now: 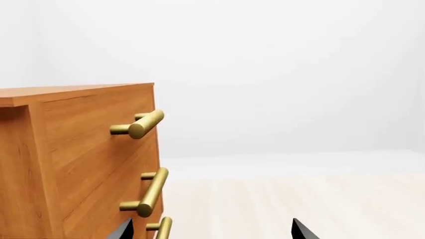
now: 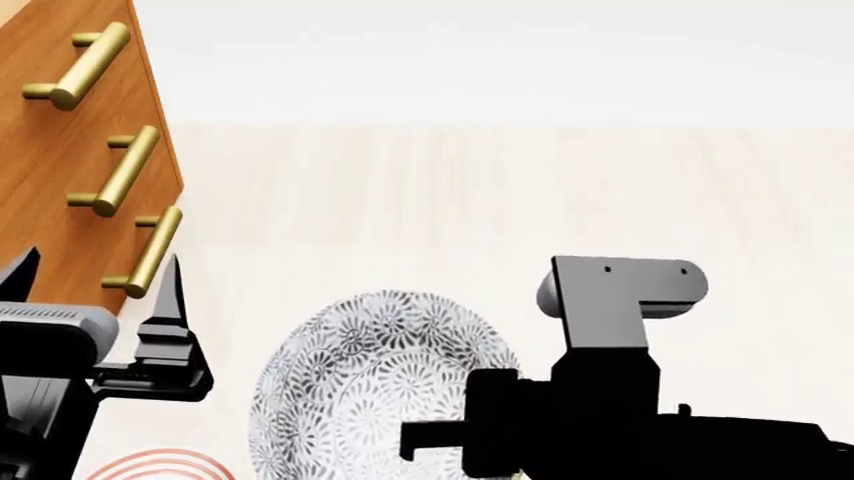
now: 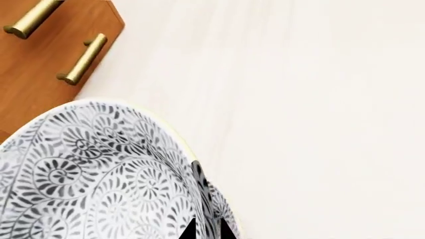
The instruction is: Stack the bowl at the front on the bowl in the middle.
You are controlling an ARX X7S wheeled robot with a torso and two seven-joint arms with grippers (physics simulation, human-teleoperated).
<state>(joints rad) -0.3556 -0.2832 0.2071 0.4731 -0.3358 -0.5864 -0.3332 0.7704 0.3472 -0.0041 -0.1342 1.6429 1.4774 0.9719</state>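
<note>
Head view shows the right hand (image 2: 434,440) low in the picture, its black body reaching in from the right edge toward a grey-and-white floral-patterned bowl (image 2: 380,385); the bowl appears tilted, its patterned inside facing the camera, and it sits above the pale wooden surface (image 2: 534,200); the right wrist view brings this closer: the patterned bowl (image 3: 93,174) fills the lower part of that picture, and two dark fingertips (image 3: 197,174) straddle its rim, one on each side of the wall, so the right hand is clamped on the bowl's edge; whether the bowl touches the surface below cannot be told; at the bottom edge of the head view, beside the patterned bowl, a sliver of a second bowl with red rings (image 2: 154,465) is just visible; the left hand (image 2: 94,300) stands at the left of the head view, its two pointed black fingers well apart and gripping nothing, close to a wooden drawer cabinet (image 2: 54,170) with brass bar handles (image 2: 120,170); the left wrist view looks past the cabinet's corner (image 1: 73,159) and its handles toward a blank white background
</note>
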